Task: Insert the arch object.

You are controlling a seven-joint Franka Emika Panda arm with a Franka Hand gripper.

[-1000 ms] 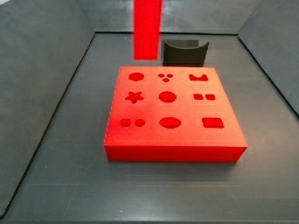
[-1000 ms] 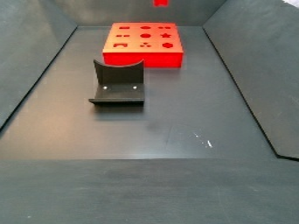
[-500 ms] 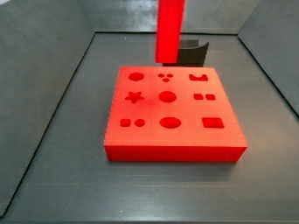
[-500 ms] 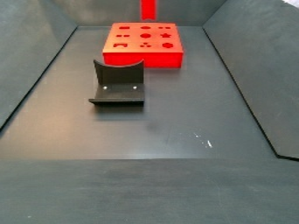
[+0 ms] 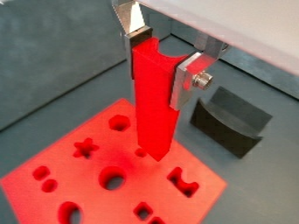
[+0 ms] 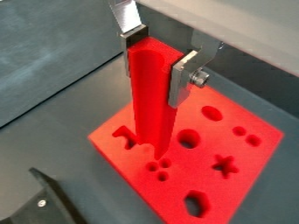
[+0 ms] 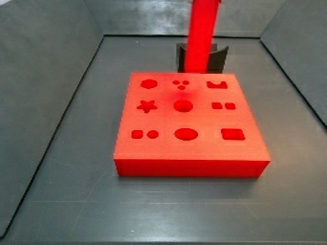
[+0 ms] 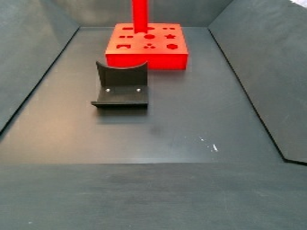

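Observation:
The arch object, a long bright-red bar, hangs upright in my gripper. Both wrist views show the silver fingers shut on its upper end, and the gripper stands above the board. The red board with shaped holes lies on the floor. In both side views the bar runs out of the top of the frame, so the gripper is out of view there. The bar's lower end hovers over the row of holes nearest the fixture.
The dark fixture with a curved notch stands on the floor just beyond the board, and also shows in the views. Grey walls enclose the floor on all sides.
The gripper has carried the bar sideways and down to over the board's hole row near the fixture. The board and fixture have not moved.

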